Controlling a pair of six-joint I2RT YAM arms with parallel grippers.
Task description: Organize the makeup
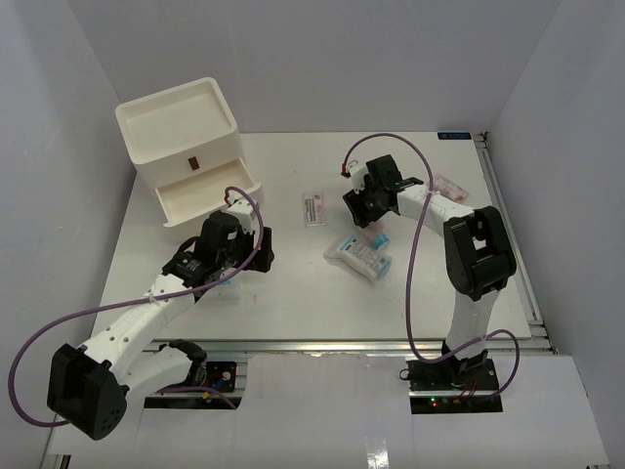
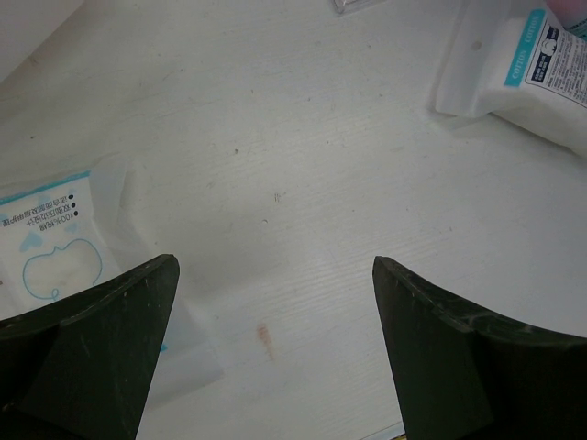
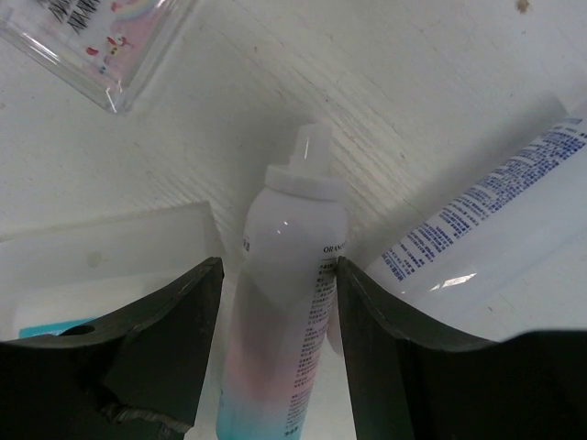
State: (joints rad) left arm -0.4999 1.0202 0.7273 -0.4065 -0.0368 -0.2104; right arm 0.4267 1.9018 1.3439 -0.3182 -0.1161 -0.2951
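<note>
Left gripper (image 2: 273,275) is hanging fully released over bare table (image 2: 303,165), holding nothing. A sachet (image 2: 50,234) is lying flat just to its left, one corner running under the left finger. A second sachet (image 2: 537,69) is lying well off, ahead and to the right. The drawer box (image 1: 176,127) is sitting just beyond this arm with its lower drawer (image 1: 207,195) pulled out, so the left arm is the nearer one for the drawer.

Mid-table, a flat packet (image 1: 314,208) is lying on its own.

Right gripper (image 3: 278,266) is straddling the tube (image 3: 292,229). The tube's long axis is running straight out from the wrist, nozzle pointing away and pink-blue end towards the palm. That's crosswise to the closing line, which is what a pinch wants. Both fingers (image 3: 174,312) are sitting right beside its sides. I can't tell if they're clamping it or just flanking it.

A clear pink packet (image 3: 87,32) is lying ahead-left. A white pack with blue print (image 3: 495,215) is lying just beside the right finger, close enough to snag, I'd say. My read is that the right arm is owning the tube.
</note>
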